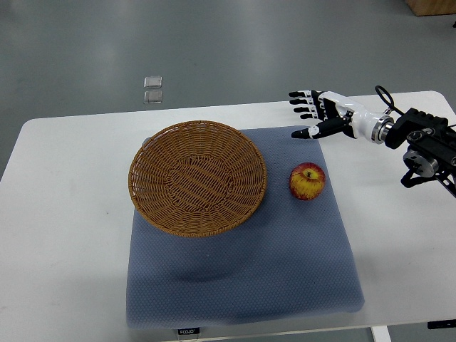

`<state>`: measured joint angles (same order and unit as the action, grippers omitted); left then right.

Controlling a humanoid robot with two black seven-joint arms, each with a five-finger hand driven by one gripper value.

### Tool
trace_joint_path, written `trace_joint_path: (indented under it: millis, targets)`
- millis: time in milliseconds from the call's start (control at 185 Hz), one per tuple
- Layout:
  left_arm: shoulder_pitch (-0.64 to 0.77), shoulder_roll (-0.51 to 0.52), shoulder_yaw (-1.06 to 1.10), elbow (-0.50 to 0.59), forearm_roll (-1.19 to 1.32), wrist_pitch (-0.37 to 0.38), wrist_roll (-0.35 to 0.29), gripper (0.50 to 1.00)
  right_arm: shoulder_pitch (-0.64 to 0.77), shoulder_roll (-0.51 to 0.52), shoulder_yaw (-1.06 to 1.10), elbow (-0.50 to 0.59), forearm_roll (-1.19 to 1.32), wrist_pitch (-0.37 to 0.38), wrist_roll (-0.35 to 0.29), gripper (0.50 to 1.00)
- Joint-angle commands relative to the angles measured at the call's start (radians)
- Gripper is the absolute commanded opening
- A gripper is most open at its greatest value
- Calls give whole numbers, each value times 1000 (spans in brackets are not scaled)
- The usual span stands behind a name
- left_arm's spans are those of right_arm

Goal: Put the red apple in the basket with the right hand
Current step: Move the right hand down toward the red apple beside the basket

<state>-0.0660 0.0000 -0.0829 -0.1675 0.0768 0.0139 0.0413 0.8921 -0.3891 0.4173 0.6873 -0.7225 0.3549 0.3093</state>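
Observation:
A red and yellow apple [307,181] lies on the blue-grey mat [242,271], just right of the round wicker basket [197,177]. The basket holds nothing. My right hand [312,114] comes in from the right edge and hovers above the table behind the apple, apart from it. Its fingers [303,104] are spread and hold nothing; the thumb points left over the mat's back edge.
The white table [64,214] carries the mat. Two small clear squares [152,89] lie on the grey floor beyond the table's far edge. A wooden box corner [433,7] shows at the top right.

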Motion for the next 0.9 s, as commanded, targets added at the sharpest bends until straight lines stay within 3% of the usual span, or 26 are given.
trace_joint_path:
  millis: [0, 308, 486, 892]
  targets:
    - [0, 0, 2, 0, 0, 0, 2, 1000, -1, -25, 0, 34, -106, 41, 19, 917]
    - [0, 0, 2, 2, 0, 0, 0, 1000, 1, -100, -20, 100, -305, 107, 79, 919]
    - [0, 0, 0, 3, 0, 0, 2, 1000, 4, -148, -74, 153, -365, 107, 106, 917]
    - [0, 0, -3, 6, 0, 0, 0, 1000, -4, -136, -81, 156, -495, 85, 116, 917]
